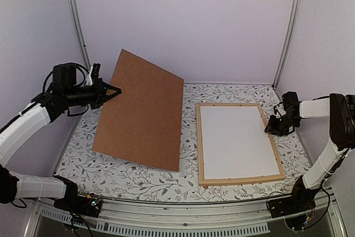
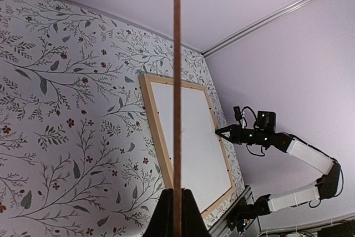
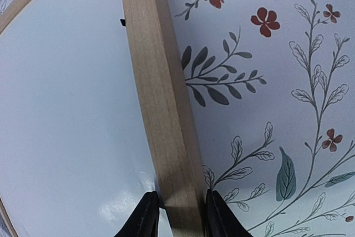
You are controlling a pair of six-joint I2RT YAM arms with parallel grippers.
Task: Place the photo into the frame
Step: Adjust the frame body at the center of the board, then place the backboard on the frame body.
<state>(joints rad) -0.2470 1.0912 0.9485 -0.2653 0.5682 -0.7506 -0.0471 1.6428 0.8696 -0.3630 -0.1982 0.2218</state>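
The light wooden frame point(image 1: 199, 142) lies flat on the right half of the table. The photo point(image 1: 238, 140) lies inside it, white back up, its printed side hidden. My right gripper point(image 1: 272, 127) is at the frame's right bar point(image 3: 161, 109). Its fingertips point(image 3: 178, 206) straddle that bar, one on the photo's point(image 3: 66, 109) side and one on the table's side, shut on the wood. My left gripper point(image 1: 113, 90) is shut on the upper left edge of the brown backing board point(image 1: 144, 115), which is tilted up with its lower edge near the table. The left wrist view shows the board edge-on point(image 2: 177, 81).
A floral cloth point(image 1: 188, 184) covers the table. Pale walls and metal posts point(image 1: 288, 31) enclose the back and sides. The raised board covers much of the left half.
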